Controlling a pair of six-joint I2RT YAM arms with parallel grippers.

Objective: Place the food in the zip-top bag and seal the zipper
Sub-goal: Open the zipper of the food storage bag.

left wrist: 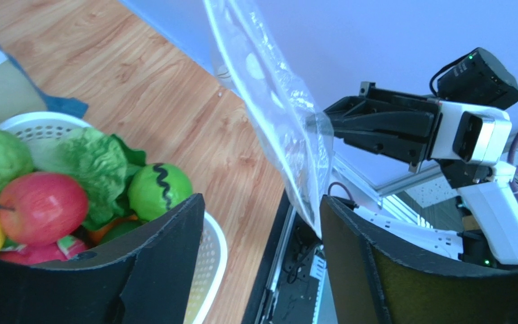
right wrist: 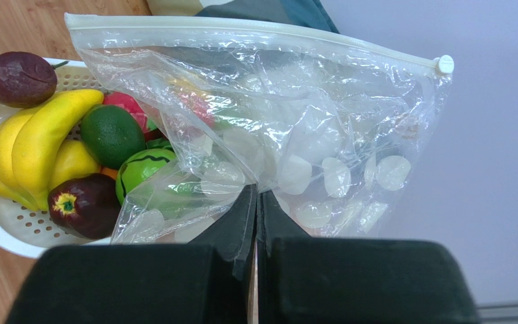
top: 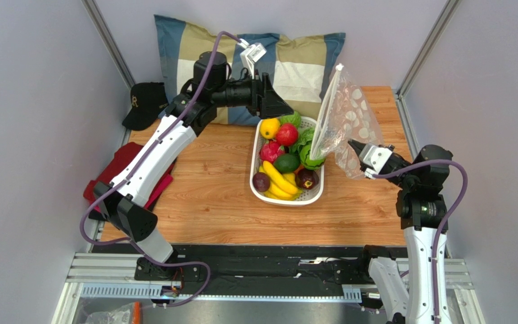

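The zip-top bag hangs upright to the right of the white basket. My right gripper is shut on its spotted lower edge. The zipper runs along the bag's upper rim, with a white slider at one end. The basket's fruit shows through the bag. The red apple, lemon, lettuce and green fruits lie in the basket. My left gripper is open and empty above the basket's far end, with the bag just beyond its fingertips.
Bananas and dark fruits also fill the basket. A striped pillow leans on the back wall. A black cap and a red cloth lie at the left. Walls stand close on both sides.
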